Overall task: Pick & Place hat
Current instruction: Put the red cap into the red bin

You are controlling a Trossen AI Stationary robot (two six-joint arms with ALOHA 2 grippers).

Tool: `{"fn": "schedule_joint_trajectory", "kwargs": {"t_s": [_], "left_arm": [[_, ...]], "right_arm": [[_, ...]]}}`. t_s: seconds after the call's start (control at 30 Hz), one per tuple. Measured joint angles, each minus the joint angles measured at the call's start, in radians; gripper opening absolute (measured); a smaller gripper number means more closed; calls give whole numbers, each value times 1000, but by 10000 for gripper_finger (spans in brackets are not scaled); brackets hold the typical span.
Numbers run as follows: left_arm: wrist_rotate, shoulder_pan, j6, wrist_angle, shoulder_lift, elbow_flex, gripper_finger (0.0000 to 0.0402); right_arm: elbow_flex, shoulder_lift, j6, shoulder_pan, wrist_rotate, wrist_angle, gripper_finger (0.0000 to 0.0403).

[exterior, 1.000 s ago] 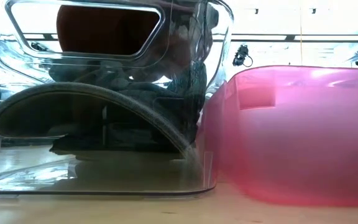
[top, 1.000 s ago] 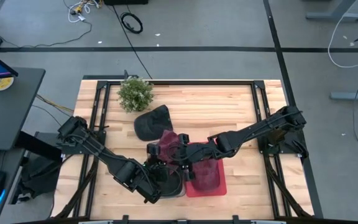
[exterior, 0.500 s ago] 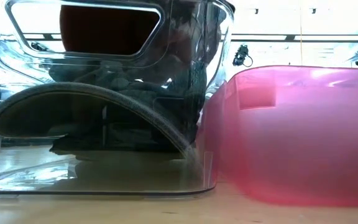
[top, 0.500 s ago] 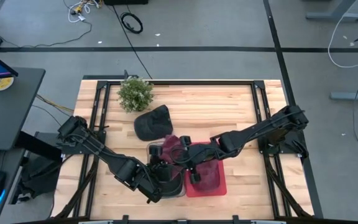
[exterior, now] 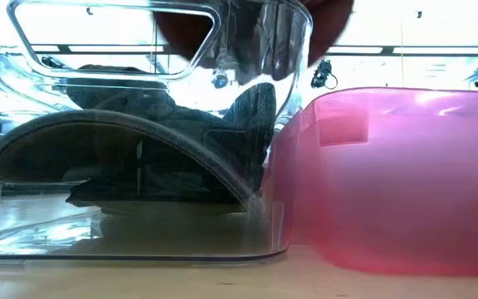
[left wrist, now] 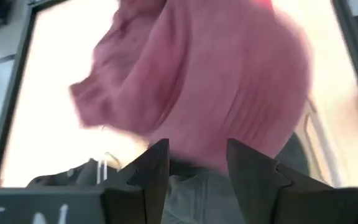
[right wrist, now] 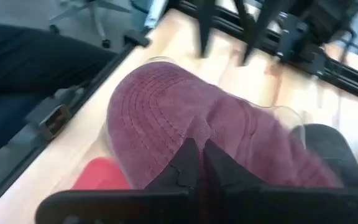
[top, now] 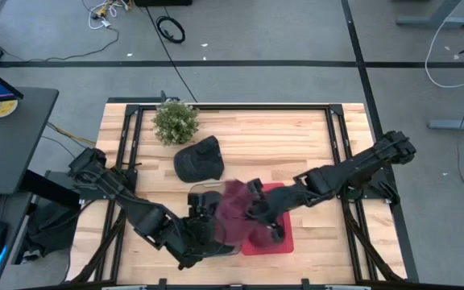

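The maroon hat hangs in my right gripper, whose fingers are pressed together on its soft fabric. The brim is rounded, stitched in concentric rows, and the crown in seamed panels, with a suede-like nap. In the high view it sits low at the table's centre, over the seam between the clear bin and the pink bin, just at 3 o'clock of my left gripper.

My left gripper hovers low over the clear bin, its fingers spread, the hat's ribbed cloth filling the space ahead of them without being pinched.

The clear bin is glossy, see-through plastic with rounded corners and a cut-out handle; inside lies a dark grey cap, its curved brim arching along the wall. The pink bin, translucent with a thick smooth rim, touches it on the side.

At 11 o'clock of the hat, a black cap lies on the pale wooden table, and further on a small bushy green plant.
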Motion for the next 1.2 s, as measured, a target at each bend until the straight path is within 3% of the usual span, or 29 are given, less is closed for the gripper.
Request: {"fn": "schedule_joint_trajectory", "kwargs": {"t_s": [0.13, 0.37, 0.57, 1.03, 1.2], "left_arm": [[-37, -30, 11, -6, -2, -1, 158], [-131, -66, 67, -6, -2, -1, 152], [-158, -64, 67, -6, -2, -1, 151], [-158, -58, 67, -2, -2, -1, 151], [-158, -58, 68, -1, -2, -1, 151]], "right_arm": [[-119, -111, -62, 27, -39, 22, 0], [-399, -280, -217, 33, -337, 237, 0], [-563, -384, -279, -20, -455, 372, 0], [-814, -373, -319, -240, -713, 638, 0], [-879, -354, -315, -276, -725, 700, 0]]}}
